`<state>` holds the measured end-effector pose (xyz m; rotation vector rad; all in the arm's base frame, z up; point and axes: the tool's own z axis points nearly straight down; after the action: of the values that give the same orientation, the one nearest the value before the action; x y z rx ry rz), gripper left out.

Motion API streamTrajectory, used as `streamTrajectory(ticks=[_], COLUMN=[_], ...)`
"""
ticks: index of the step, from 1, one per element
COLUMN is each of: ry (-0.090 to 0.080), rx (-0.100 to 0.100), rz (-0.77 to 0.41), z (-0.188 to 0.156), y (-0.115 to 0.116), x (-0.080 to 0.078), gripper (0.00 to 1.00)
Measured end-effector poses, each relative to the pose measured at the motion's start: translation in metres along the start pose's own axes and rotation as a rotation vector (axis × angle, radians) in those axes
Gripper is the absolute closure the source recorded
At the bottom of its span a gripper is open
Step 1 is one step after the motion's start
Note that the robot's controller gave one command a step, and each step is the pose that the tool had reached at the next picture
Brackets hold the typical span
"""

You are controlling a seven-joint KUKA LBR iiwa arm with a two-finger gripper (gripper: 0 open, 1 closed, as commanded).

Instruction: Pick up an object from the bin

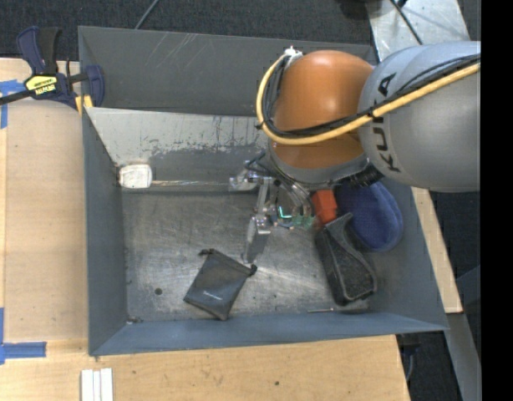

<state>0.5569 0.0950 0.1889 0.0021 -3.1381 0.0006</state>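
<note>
My gripper (258,228) hangs under the orange wrist cover in the middle of the bin, its lowest tip just above the floor. A flat black pouch (216,284) lies in front of it, and the pouch's upper right corner sits right beside that tip. Nothing shows held in the gripper. To its right, close under the wrist, an orange piece (324,205) lies against a dark blue rounded thing (378,216). A black oblong thing with a rough grey face (347,266) lies in front of those.
A small white block (135,176) rests at the foot of the back wall on the left. The arm and its orange cover hang over the bin's right back part. Bare bin floor lies to the left of the pouch.
</note>
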Motion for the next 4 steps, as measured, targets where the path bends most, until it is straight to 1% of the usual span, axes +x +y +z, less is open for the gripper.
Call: streamTrajectory(ticks=[1,2,3,4], ry=[-0.014,-0.004,-0.008,-0.010], rx=[0.000,0.001,0.000,0.002], rz=[-0.388,-0.415,-0.710,-0.844], z=[0.117,0.087,0.089,0.117], y=[0.012,0.009,0.017,0.018], x=[0.029,0.050,0.040,0.043], gripper=[0.00,0.00,0.00,0.00])
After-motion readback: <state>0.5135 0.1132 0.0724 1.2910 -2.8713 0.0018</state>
